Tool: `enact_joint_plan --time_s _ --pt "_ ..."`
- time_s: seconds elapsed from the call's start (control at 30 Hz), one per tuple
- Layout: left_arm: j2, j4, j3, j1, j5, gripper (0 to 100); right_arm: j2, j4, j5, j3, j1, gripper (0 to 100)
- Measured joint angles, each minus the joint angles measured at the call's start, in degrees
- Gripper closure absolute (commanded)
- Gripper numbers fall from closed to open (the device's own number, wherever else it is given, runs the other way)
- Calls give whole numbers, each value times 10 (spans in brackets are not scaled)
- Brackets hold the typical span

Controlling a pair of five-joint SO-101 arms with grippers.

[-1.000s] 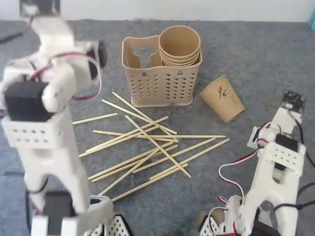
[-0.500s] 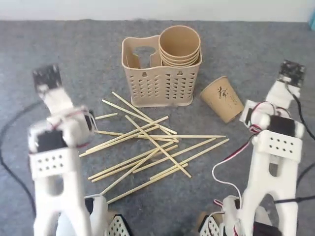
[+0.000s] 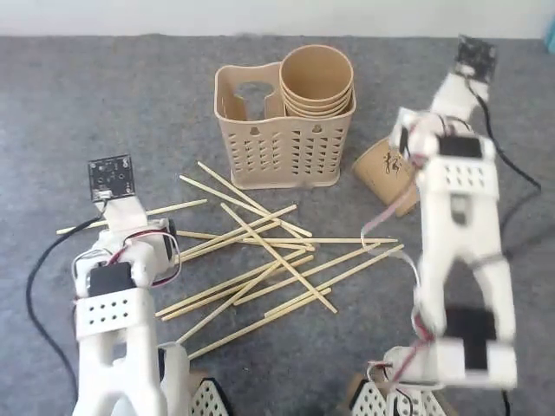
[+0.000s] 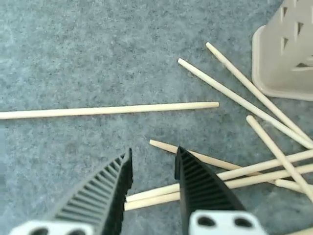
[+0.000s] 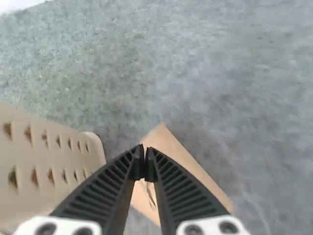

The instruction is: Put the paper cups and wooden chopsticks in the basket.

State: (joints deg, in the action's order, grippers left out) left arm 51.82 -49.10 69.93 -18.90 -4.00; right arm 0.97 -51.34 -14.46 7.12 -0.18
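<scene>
You are working over a grey, felt-like tabletop, with a strip of pale wall along its far edge.

Your left hand hangs low over the near corner of the chopstick pile. Its fingers are apart with nothing between them, and the ends of two sticks lie on the felt just under the gap. Your right hand has its fingertips pressed together and grips nothing. It points down at the loose paper cup; you cannot tell whether the tips touch it.

That loose paper cup lies on its side just beside the basket, on the right arm's side. The basket stands upright at the far middle of the tabletop. A stack of paper cups sits nested in its compartment nearer the right arm.

The wooden chopsticks lie scattered and crossed on the felt in front of the basket, between your two arms. A couple of them reach up to the basket's foot. One single chopstick lies apart from the heap, just ahead of the left hand.

From above, the right arm covers part of the loose paper cup. The left arm stands at the pile's edge.
</scene>
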Motion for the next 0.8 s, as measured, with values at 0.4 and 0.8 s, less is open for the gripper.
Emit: enact_joint_plan --time_s 0.4,0.8 --pt "-65 78 0 -29 3 863 -356 -135 -4 -418 -44 983" --pt "-68 78 0 -29 3 863 -530 -289 13 -631 -53 986"
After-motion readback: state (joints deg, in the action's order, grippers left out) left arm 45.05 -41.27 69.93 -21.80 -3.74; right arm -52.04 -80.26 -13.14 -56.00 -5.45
